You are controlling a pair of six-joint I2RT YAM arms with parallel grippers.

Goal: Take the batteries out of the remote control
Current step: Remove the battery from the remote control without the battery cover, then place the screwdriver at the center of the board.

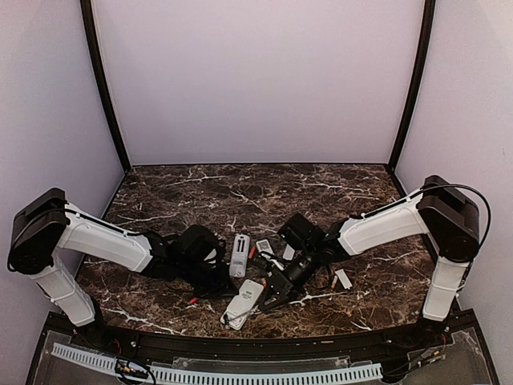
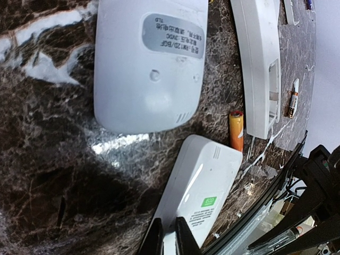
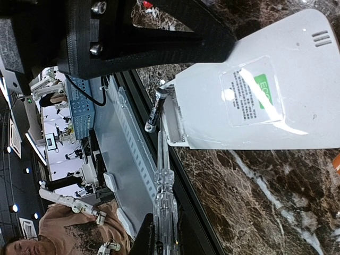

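A slim dark-grey battery (image 3: 153, 112) with a silvery cap pokes out at a tilt from the open end of the green-label remote (image 3: 265, 90). This remote is a smooth white plastic slab with rounded corners. It lies close to the near edge of the table (image 1: 200, 188), about midway along it. The tabletop is glossy dark-brown marble with white veins.

An orange battery (image 2: 236, 130), a shiny little cylinder, lies loose on the stone just beside that remote's vented end. It is next to a narrow white remote (image 2: 259, 58) that shows an open rectangular compartment. A copper-and-black battery (image 2: 291, 103) lies farther toward the right edge, near a small white cover plate (image 1: 343, 278). A broader white remote (image 2: 149, 64) with a grey label lies back-up nearby.

The left gripper (image 2: 170, 241) has its black fingers set narrow at the green-label remote's left long side, but I cannot tell whether they pinch it. The angular black right gripper (image 1: 271, 299) sits at that remote's right side, and it stands nearly shut.
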